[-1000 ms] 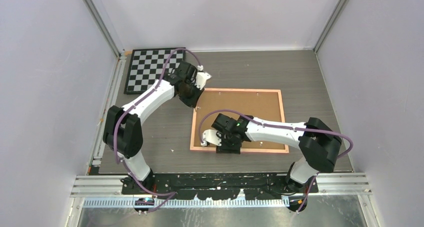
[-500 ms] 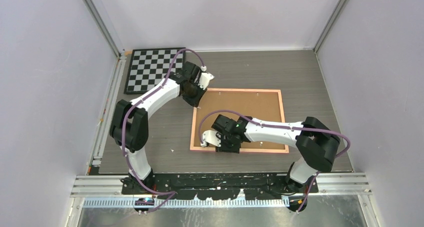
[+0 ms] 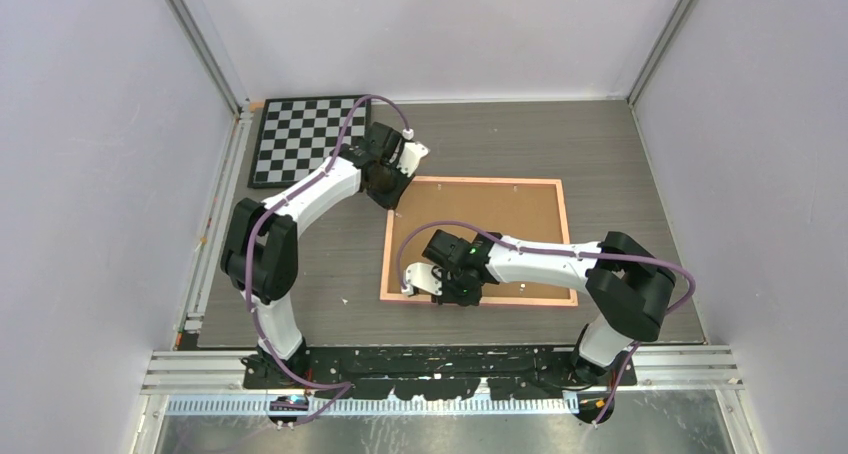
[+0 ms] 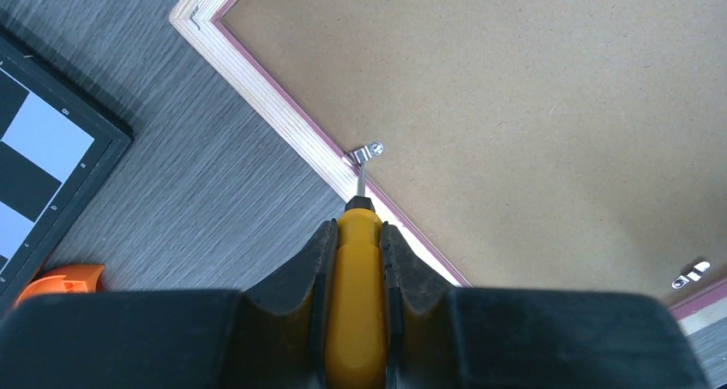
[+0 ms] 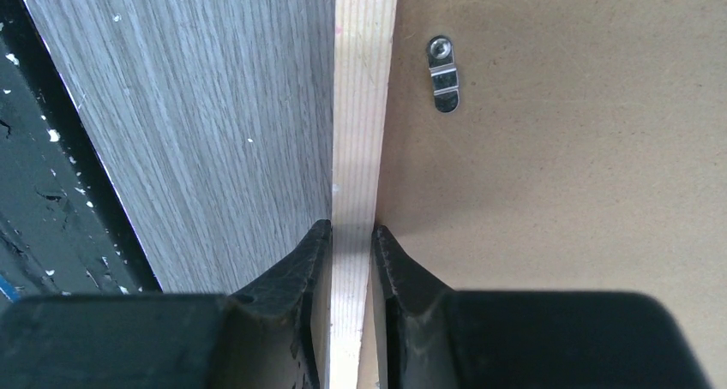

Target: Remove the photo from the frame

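Observation:
The frame [image 3: 510,219] lies face down on the table, its brown fibreboard back up and its pink border around it. The photo is hidden under that back. My left gripper [image 3: 390,189] is shut on a yellow-handled screwdriver [image 4: 358,303]. The screwdriver's metal tip touches a small metal clip [image 4: 364,154] on the frame's left border [image 4: 283,115]. My right gripper [image 3: 445,296] is shut on the pale wooden border [image 5: 360,106] at the frame's near edge, one finger on the table side and one on the back. Another clip [image 5: 444,74] sits just ahead of it.
A black-rimmed chessboard [image 3: 300,134] lies at the back left, close to the left arm, and its corner [image 4: 34,158] shows in the left wrist view. A small orange piece [image 4: 69,279] lies beside that corner. The black base rail [image 5: 34,192] runs along the table's near edge.
My right gripper's jaws have shut onto the frame's near border. The left arm has shifted slightly, bringing the screwdriver to the frame's left edge.

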### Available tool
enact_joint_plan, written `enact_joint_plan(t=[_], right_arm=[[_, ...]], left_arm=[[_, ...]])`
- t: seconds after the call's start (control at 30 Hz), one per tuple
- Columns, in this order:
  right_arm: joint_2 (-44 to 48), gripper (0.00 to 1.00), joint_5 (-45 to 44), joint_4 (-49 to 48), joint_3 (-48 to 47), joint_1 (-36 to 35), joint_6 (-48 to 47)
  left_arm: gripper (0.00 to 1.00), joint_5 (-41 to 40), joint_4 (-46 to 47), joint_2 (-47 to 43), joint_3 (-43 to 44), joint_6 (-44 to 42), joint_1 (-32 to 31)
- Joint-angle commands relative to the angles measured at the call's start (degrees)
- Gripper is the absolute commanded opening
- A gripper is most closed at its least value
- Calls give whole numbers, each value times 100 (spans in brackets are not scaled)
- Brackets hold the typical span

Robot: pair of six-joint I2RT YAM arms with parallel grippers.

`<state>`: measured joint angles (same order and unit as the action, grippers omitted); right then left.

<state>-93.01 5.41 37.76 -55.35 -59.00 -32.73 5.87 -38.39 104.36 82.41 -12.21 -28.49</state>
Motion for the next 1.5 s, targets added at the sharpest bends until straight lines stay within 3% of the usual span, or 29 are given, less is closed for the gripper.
enact_joint_plan(t=[0.0, 1.27, 1.37, 1.47], right_arm=[[-58, 7, 282, 240, -35, 2, -107], [-176, 4, 402, 307, -63, -2, -177], [-120, 7, 330, 233, -72, -6, -122], [49, 18, 111, 155, -121, 41, -11]], left_arm=[[0, -151, 415, 83, 17, 7, -15], [0, 708, 412, 129, -223, 36, -420], [0, 628, 347, 43, -118, 17, -399], [0, 579, 227, -115, 95, -3, -311]])
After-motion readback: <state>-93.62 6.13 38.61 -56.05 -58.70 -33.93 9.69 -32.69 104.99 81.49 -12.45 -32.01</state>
